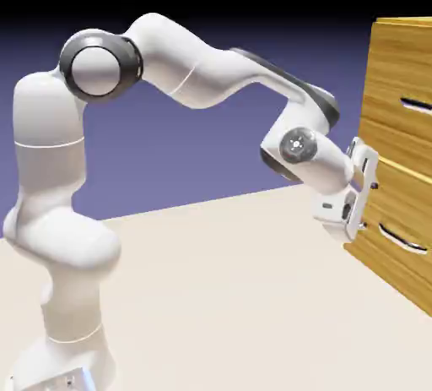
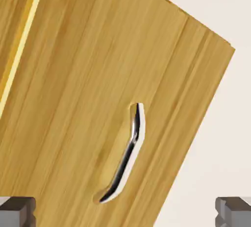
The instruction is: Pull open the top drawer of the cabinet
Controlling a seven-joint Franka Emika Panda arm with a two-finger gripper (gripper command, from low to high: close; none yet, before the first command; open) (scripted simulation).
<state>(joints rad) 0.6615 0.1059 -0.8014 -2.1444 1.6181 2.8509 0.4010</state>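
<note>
With 0 of the pull done, the top drawer sits flush in the wood-grain cabinet, its silver handle ungripped, the two-finger gripper spread wide and empty, grasp and pull remaining.

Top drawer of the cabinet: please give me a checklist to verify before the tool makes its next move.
1. Tool open: ok, its fingertips stand wide apart.
2. Nothing held between the fingertips: ok.
3. Top drawer handle free of the tool: ok.
4. Tool level with the top handle: not ok, it is lower.
5. Hand view aimed at the top handle: not ok, it shows the lower handle.
</note>
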